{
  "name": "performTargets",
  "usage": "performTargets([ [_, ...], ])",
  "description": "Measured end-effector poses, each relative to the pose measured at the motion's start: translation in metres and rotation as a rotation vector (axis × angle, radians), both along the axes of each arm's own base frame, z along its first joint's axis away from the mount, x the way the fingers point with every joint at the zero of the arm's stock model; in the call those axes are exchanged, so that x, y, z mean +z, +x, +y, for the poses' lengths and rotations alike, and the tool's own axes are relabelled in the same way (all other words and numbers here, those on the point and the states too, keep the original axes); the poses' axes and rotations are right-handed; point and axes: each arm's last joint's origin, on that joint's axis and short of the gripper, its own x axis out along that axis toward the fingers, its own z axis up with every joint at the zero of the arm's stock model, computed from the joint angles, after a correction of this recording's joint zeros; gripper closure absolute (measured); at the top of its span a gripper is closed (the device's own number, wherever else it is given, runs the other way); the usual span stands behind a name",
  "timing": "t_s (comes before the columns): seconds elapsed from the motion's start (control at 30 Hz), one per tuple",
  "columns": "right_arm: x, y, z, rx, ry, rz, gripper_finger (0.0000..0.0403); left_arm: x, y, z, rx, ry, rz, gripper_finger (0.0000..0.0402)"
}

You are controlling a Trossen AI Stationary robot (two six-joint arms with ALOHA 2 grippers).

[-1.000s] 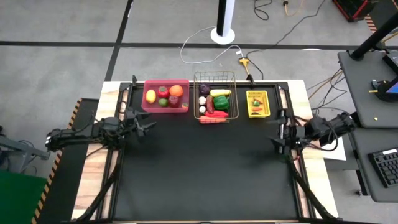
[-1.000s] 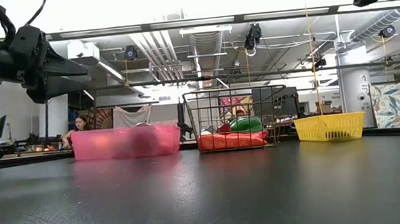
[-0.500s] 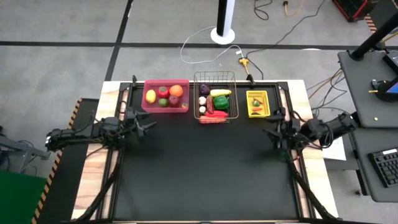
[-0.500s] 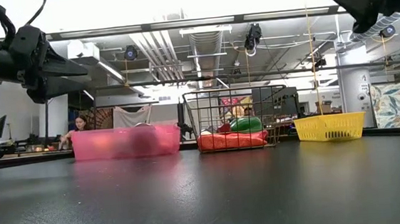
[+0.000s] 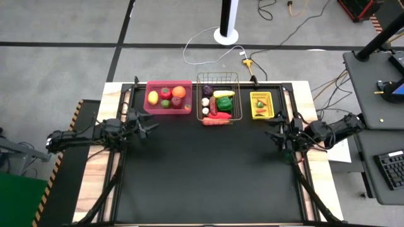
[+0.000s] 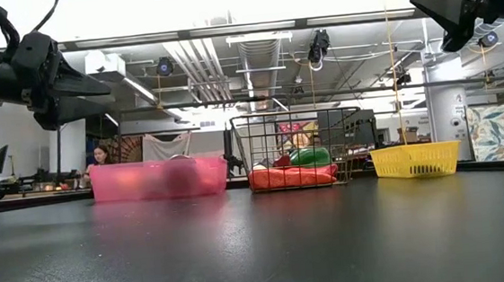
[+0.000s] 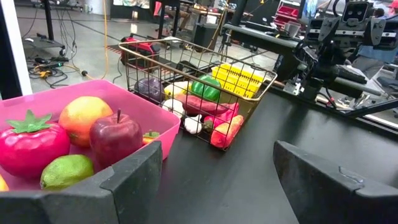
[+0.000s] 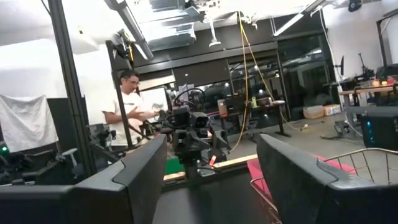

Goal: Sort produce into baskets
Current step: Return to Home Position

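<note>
The black table [image 5: 208, 189], matte and smooth, carries nothing loose as far as the high view shows. All the produce sits in three containers lined along its far edge. The left gripper [image 5: 153, 128] hangs just off the near corner of the pink bin [image 5: 169, 82], its broad dark fingers spread wide with nothing between them. The right gripper [image 5: 273, 132] hovers near the front of the yellow bin [image 5: 262, 93], equally wide open and empty. Sorting looks finished, so the remaining risk lies in parking the arms. A careless swing of either open claw could clip its neighbouring bin, and such light plastic would slide easily on this slick mat. A harder knock might tip it and send round fruit rolling. The pink bin is translucent, thin-walled plastic. The wire basket [image 5: 218, 75] between the two bins is open metal grid, rigid but see-through. The narrow yellow bin has slotted sides. In the pink bin lie a dimpled orange [image 7: 86, 118], a glossy dark apple [image 7: 116, 137] with a stem, a red tomato-like fruit [image 7: 31, 140] with a green leafy cap, and a lime [image 7: 67, 171]. The basket holds a shiny green pepper [image 5: 224, 104], a purple onion [image 5: 208, 90], pale garlic [image 5: 205, 101] and red chillies [image 5: 218, 116]. The yellow bin's small pieces [image 5: 260, 108] are probably slender vegetables, though the view is too coarse to tell.
</note>
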Motion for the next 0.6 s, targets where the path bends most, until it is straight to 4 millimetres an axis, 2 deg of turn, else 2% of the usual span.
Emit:
performTargets([
  [0.6,-0.0003,0.0001,0.0001,0.0,-0.001,0.001,0.0157,-0.0001,0.0001,0.0,0.0,0.0,0.001,0.0114],
])
